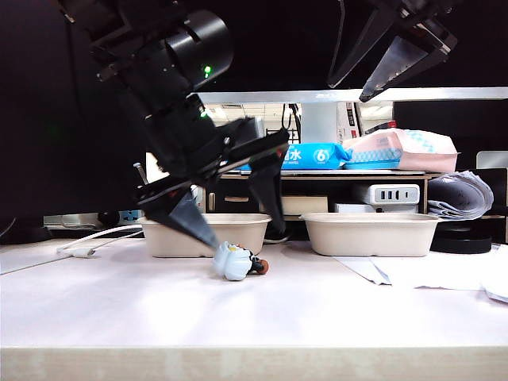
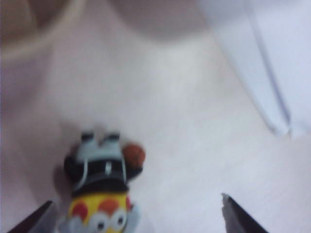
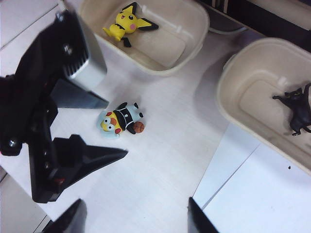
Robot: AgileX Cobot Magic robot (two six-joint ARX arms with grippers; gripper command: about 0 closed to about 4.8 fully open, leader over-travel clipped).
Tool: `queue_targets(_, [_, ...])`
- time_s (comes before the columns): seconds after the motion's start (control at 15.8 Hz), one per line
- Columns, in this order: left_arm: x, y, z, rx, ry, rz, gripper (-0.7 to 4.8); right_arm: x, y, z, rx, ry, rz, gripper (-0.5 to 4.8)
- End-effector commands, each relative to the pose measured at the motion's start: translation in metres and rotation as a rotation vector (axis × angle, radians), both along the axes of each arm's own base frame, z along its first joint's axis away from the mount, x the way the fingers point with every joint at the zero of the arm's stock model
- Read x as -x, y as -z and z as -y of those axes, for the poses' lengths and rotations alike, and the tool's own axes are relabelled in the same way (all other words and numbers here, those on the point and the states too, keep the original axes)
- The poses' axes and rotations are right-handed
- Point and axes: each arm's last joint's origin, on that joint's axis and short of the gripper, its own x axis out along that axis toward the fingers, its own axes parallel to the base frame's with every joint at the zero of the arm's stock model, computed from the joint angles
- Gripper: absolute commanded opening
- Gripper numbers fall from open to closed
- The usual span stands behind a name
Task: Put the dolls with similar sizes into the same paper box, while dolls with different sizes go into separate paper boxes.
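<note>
Hovering low over the basketball doll [image 3: 122,121], the left gripper [image 3: 104,127] has its jaws spread wide and holds nothing; the doll lies on its back on the table [image 1: 254,317], just in front of the left paper box [image 3: 160,34], with one fingertip close beside it and the other well off. Inside that box sits the yellow doll [image 3: 127,23]; the right paper box [image 3: 262,97] holds a thin black animal figure [image 3: 297,109]. The right gripper [image 3: 133,216] hangs high to the right of the basketball doll, part open and empty. The doll sits off-centre between the left jaws, so closing may nudge it aside or pinch only its edge, and it could slip before clearing the box rim.
</note>
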Motion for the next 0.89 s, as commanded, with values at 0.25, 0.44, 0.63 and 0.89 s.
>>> queue_targets(0.25, [-0.002,0.007,0.002,-0.012,0.006,-0.015,4.79,0.000,-0.003,0.000,-0.009,-0.005,0.021,2.59])
queue_targets(0.44, [-0.003,0.011,0.002,-0.021,0.005,-0.025,4.79,0.000,-0.003,0.000,-0.007,-0.003,0.021,2.59])
queue_targets(0.63, [-0.003,0.013,0.002,-0.031,-0.002,-0.025,3.35,0.000,-0.003,0.000,-0.006,-0.003,0.021,2.59])
queue_targets(0.89, [-0.004,0.013,0.002,-0.030,-0.003,-0.024,-0.04,0.000,-0.002,0.000,-0.006,-0.004,0.020,2.59])
